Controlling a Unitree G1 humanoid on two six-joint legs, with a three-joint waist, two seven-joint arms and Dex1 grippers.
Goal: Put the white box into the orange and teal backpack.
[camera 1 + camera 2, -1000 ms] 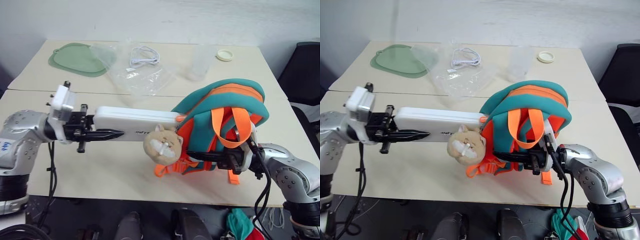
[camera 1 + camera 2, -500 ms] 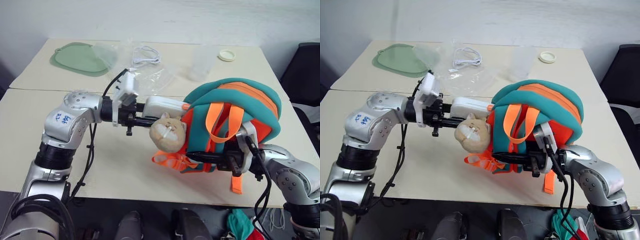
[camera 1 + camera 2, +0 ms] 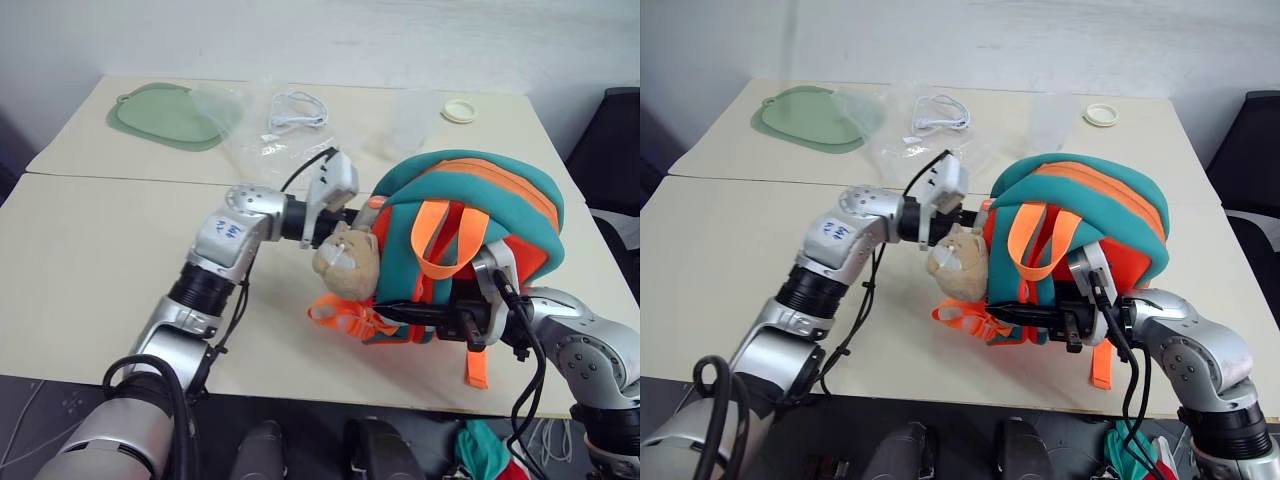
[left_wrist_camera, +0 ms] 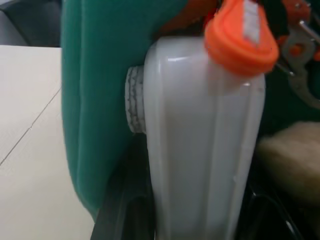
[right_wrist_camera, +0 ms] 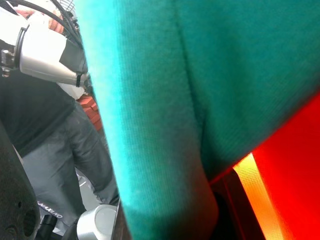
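On the head views first: left end effector (image 3: 352,214) sat right at the mouth of the orange and teal backpack (image 3: 470,215), arm stretched across the desk (image 3: 90,260), forearm roughly level, wrist pointed sideways into the bag. White box was almost wholly inside; from these views I couldn't pick it out. Tan plush charm (image 3: 346,262) hung just below that end effector, touching the bag's front. Right end effector (image 3: 1072,318) was clamped narrow on the backpack's lower edge, beside the orange straps, elbow bent and forearm low over the desk, holding the bag propped.

Left wrist view: white box (image 4: 205,135) ran straight out from between the fingers, held in a part-open grip. Teal opening rim hugged one side of it, an orange zipper pull (image 4: 241,35) lay over its far end, plush fur just off the other side.

Right wrist view: teal fabric and orange panel pressed up against the end effector; a person stood beyond.

Judgement: insertion step, nearly finished. To do it well, push along the box's long axis, keep the wrist level so the far end doesn't snag the zipper pull or rim, release only once the box's tail is past the rim. Right side should hold the grip so the bag doesn't slide away from the push.
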